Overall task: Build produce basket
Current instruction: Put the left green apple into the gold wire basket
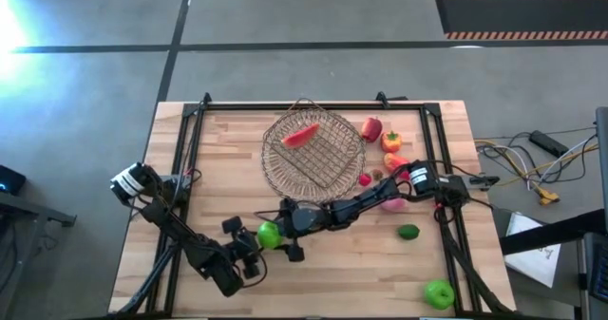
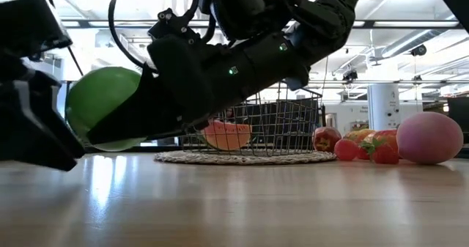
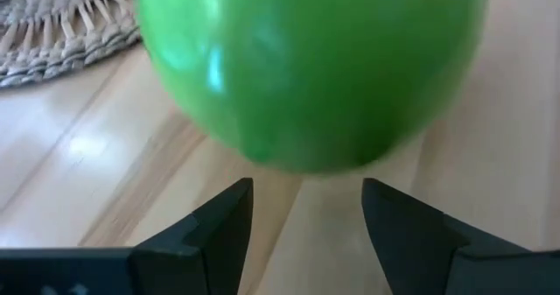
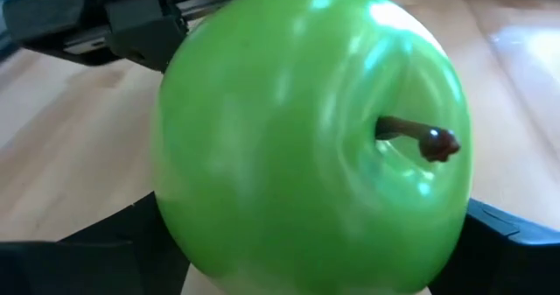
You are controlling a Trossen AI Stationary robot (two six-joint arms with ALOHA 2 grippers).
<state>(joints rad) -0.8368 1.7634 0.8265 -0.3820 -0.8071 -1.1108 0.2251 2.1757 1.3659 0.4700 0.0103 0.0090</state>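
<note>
Right gripper [image 1: 275, 236] clamped on green apple [image 1: 269, 234] | left gripper [image 1: 249, 255] apart, beside | basket [image 1: 314, 152]: only red slice [image 1: 302, 135] inside | other produce still outside near tabletop right edge

Green apple [image 4: 311, 137] fills my view, brown stem [image 4: 420, 137] facing me. My dark fingers [image 4: 516, 242] sit either side of it. Pale wood desk [image 4: 70, 155] beneath. Other arm's gripper [image 4: 114, 24] just beyond.

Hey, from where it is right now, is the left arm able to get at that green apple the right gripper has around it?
Probably yes. The left gripper is open and faces the green apple, but the right gripper already straddles it, so the two could crowd each other.
</note>
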